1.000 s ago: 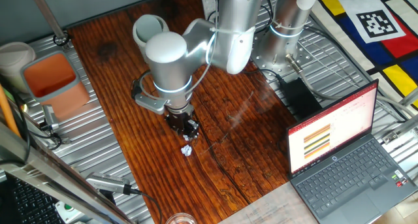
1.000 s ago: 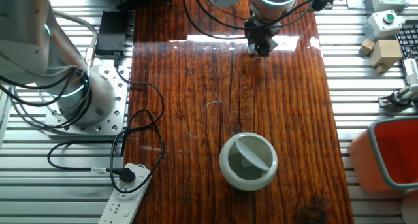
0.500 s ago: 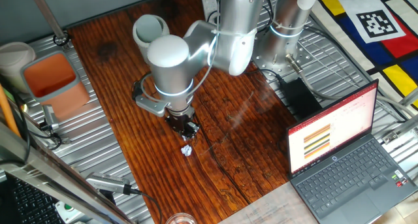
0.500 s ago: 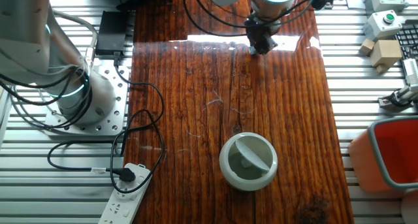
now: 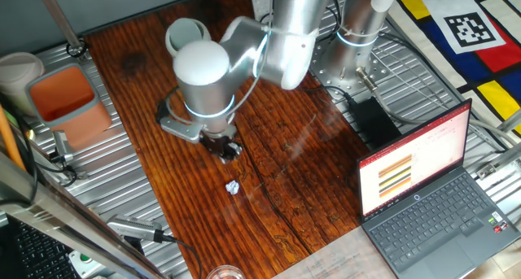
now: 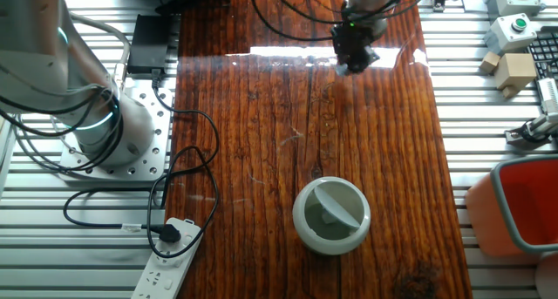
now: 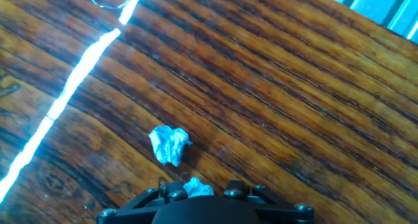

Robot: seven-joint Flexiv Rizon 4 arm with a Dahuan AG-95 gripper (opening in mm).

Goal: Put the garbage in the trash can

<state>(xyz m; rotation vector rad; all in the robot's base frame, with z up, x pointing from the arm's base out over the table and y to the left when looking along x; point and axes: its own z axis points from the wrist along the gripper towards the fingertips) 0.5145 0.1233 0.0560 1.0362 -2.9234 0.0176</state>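
My gripper hangs a little above the wooden table, shut on a small bluish-white paper wad that shows between the fingers in the hand view. A second wad lies on the table just in front of the gripper; it also shows in the hand view. I see no third wad. The light-grey round trash can stands at the table's far end, well apart from the gripper; it shows in the other fixed view too, where the gripper is at the top.
A rectangular bin with an orange inside and a pale round tub stand off the table's left edge. An open laptop sits at the right. The arm's base and cables are behind.
My gripper has risen and moved back toward the trash can end, away from the wad that stays on the table.
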